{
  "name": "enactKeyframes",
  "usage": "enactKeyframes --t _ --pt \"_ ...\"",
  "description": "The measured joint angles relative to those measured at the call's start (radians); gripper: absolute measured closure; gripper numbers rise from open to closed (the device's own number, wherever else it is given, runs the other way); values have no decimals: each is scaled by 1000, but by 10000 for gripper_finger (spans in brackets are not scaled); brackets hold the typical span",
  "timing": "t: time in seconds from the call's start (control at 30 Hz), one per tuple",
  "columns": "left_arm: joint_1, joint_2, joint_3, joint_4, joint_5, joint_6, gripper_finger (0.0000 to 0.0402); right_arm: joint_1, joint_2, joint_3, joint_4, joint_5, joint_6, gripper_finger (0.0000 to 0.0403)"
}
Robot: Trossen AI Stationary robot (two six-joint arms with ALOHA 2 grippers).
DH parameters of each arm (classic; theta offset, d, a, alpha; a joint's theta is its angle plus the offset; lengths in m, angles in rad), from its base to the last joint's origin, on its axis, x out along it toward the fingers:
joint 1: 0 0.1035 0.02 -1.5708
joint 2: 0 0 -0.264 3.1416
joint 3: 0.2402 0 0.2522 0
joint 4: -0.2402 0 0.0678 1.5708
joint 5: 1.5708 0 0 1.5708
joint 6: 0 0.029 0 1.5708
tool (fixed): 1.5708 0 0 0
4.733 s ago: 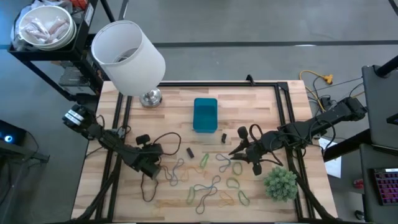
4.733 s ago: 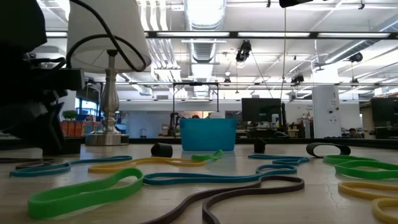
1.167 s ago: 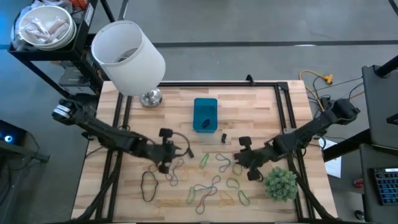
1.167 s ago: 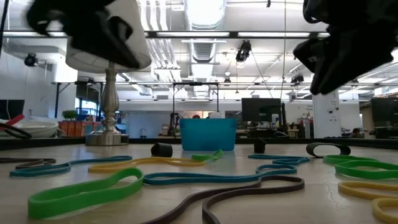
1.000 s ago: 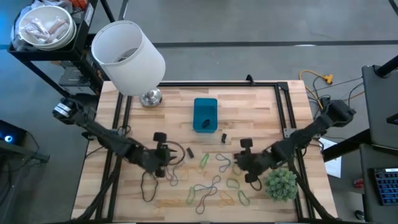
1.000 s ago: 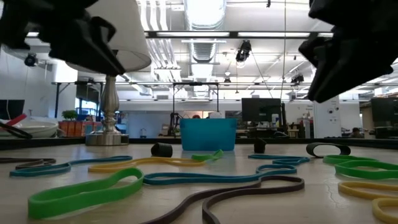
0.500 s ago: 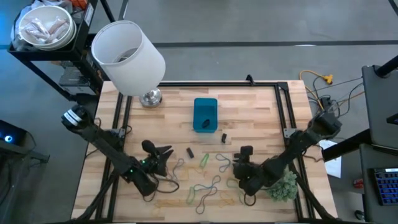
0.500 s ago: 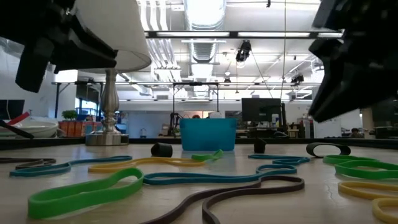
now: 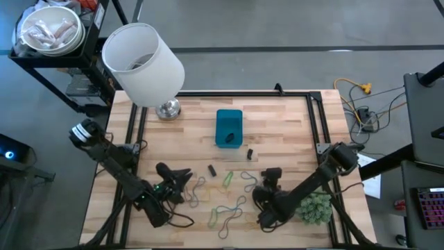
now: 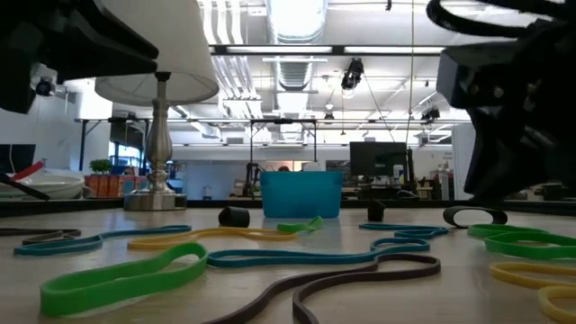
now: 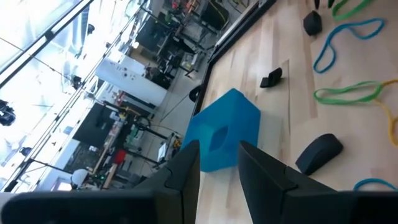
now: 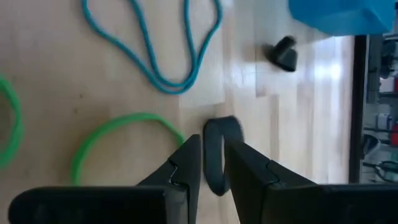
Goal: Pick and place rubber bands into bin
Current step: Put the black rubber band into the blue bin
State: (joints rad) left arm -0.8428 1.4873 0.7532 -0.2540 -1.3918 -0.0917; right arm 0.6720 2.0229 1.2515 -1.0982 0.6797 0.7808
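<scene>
1. The right gripper [image 12: 211, 163] had its jaws narrowly apart and empty; a small dark band [image 12: 216, 155] lay on the table [image 9: 291, 125] in the gap beyond the tips, its long axis along the fingers.
2. The left gripper [image 11: 217, 163] had its jaws slightly apart, holding nothing, pointing at the bin [image 11: 224, 129].
3. The rubber bands [image 9: 232, 201] lay scattered between both grippers; the bin [image 9: 229, 128] stood beyond them, long axis running away from the arms.

The bin [image 9: 229, 128] sits mid-desk [image 9: 291, 125], behind the rubber bands [image 9: 232, 201] spread along the front half. The lamp [image 9: 143, 64] stands at the rear left corner, the plant ball [image 9: 313, 206] at front right.
</scene>
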Motion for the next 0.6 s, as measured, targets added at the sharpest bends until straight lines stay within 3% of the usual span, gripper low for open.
enactKeyframes --t 0.6 --pt "-17 -12 -2 -2 2 -1 311 -59 14 -31 -33 -35 31 337"
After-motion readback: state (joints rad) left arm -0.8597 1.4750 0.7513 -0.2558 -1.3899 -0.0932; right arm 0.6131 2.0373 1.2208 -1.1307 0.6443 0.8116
